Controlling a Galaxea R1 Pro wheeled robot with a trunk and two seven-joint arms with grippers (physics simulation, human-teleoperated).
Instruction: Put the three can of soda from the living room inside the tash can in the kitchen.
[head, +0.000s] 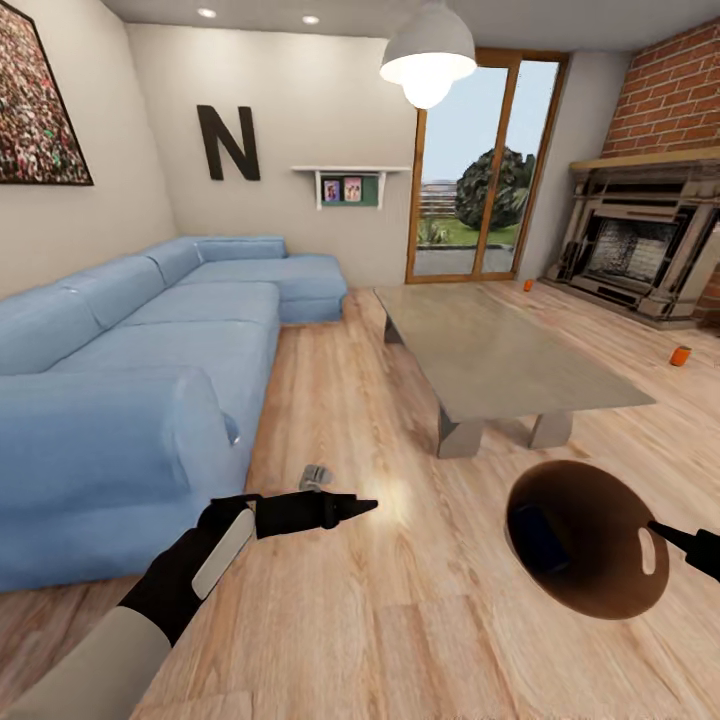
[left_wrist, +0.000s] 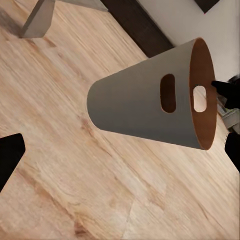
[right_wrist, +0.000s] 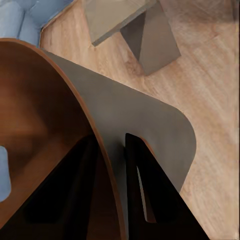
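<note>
Right jaws pinch the bin (head: 585, 590) rim so I carry it; blue can (head: 540, 538) inside; left jaws wide open.

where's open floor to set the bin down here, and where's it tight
Open floor lies between the blue sofa and the coffee table, and ahead of the left gripper. More bare boards run between the table and the fireplace, apart from two orange cans. It is tight beside the table legs. The trash can is gripped at its rim by the right gripper.
</note>
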